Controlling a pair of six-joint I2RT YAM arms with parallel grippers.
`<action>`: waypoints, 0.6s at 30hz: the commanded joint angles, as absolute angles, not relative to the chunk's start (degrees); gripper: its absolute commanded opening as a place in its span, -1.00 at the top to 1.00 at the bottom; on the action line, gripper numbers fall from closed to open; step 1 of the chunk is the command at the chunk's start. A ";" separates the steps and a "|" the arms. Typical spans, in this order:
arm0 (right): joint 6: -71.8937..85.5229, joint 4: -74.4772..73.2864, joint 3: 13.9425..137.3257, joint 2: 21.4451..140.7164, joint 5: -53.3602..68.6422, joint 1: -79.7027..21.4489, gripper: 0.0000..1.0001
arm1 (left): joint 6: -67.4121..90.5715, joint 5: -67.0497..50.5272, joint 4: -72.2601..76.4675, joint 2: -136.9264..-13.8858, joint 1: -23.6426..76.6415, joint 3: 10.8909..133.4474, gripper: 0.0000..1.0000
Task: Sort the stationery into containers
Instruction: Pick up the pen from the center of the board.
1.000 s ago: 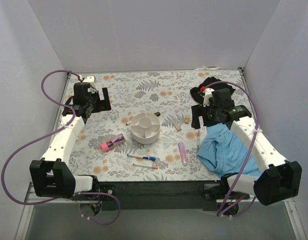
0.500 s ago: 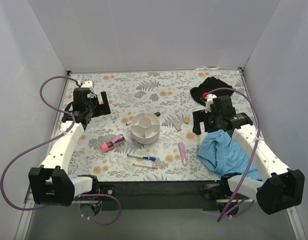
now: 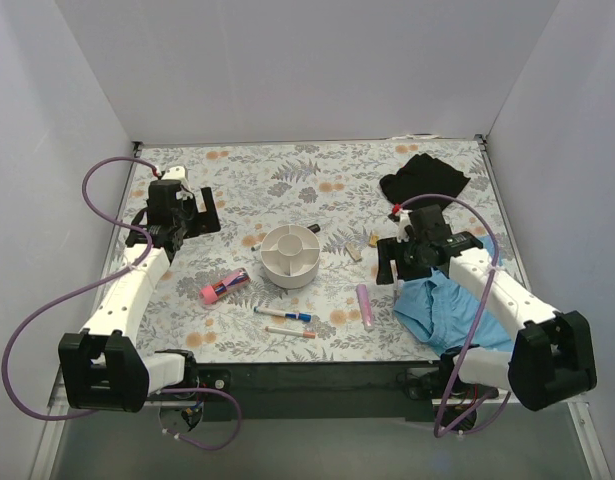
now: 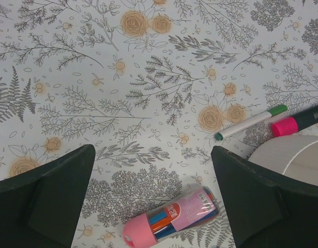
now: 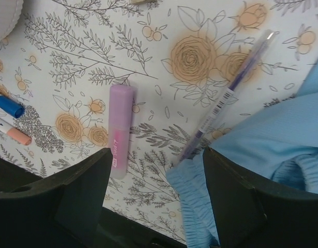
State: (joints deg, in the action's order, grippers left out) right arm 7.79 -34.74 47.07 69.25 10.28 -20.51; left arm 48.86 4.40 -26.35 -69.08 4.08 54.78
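The round white organiser (image 3: pixel 290 255) stands mid-table and shows at the left wrist view's right edge (image 4: pixel 293 155). A stubby pink case (image 3: pixel 224 286) lies to its left, between my open left gripper's fingers in the wrist view (image 4: pixel 171 222). My left gripper (image 3: pixel 194 212) hovers high, empty. A blue-capped marker (image 3: pixel 287 314) and an orange-capped marker (image 3: pixel 290 331) lie near the front. A pale pink pen (image 3: pixel 364 306) and a thin pen (image 5: pixel 228 95) lie under my open right gripper (image 3: pixel 392 262). Two tan blocks (image 3: pixel 373 240) lie right of the organiser.
A blue cloth (image 3: pixel 442 305) lies at the front right, its edge touching the thin pen's end (image 5: pixel 272 144). A black cloth (image 3: pixel 422 180) lies at the back right. A green-capped pen (image 4: pixel 250 122) and a pink-and-dark marker (image 4: pixel 298 121) lie beside the organiser.
My right arm has swung forward and left, lowering its gripper over the pink pen and thin pen. My left arm has shifted slightly.
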 commanded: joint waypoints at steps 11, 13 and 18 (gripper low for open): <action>22.59 -30.94 51.15 83.75 -2.81 -32.78 -0.54 | 48.51 6.07 -26.72 -65.92 3.78 55.20 -0.96; 22.59 -30.59 51.85 84.81 -2.64 -33.31 -0.52 | 48.60 5.89 -26.28 -66.09 3.78 55.11 -0.96; 22.59 -29.27 53.61 87.80 -2.46 -35.68 -0.49 | 48.69 5.28 -26.19 -66.44 3.78 54.58 -0.96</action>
